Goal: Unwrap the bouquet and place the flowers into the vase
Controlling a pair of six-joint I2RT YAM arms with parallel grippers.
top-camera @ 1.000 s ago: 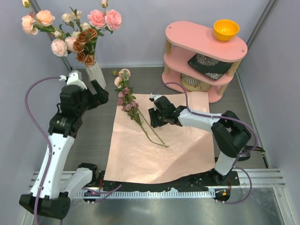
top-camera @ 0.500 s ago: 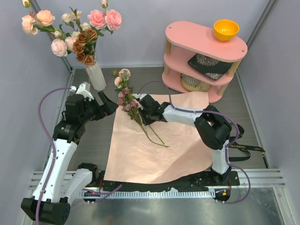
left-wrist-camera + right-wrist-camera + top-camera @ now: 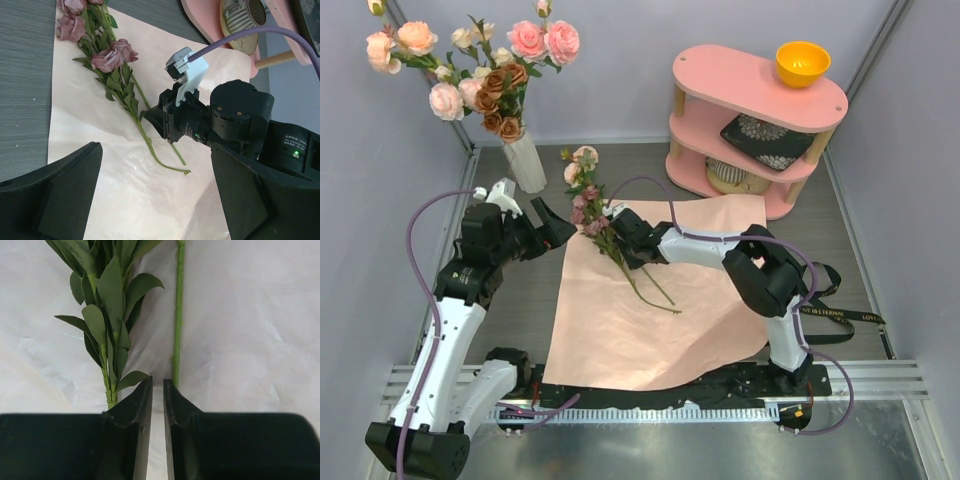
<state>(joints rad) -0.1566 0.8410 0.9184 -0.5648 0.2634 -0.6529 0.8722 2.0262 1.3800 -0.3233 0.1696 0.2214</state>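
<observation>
The white vase (image 3: 525,160) stands at the back left and holds several roses (image 3: 490,85). More flowers (image 3: 595,215) lie on the flattened pink wrap paper (image 3: 650,330), stems pointing to the near right. My right gripper (image 3: 620,232) is low over those stems. In the right wrist view its jaws (image 3: 157,385) stand a narrow slit apart with only paper between them. A leafy stem (image 3: 107,340) lies just left of the fingers and a bare stem (image 3: 177,315) just right. My left gripper (image 3: 548,222) hovers wide open at the paper's left edge, empty (image 3: 155,200).
A pink three-tier shelf (image 3: 760,120) at the back right carries an orange bowl (image 3: 802,62). A black ribbon (image 3: 840,315) lies by the right arm's base. Grey walls close in the left, back and right sides.
My left arm swung away from the vase toward the paper's left edge. My right gripper slid left along the paper to the stems and its jaws narrowed.
</observation>
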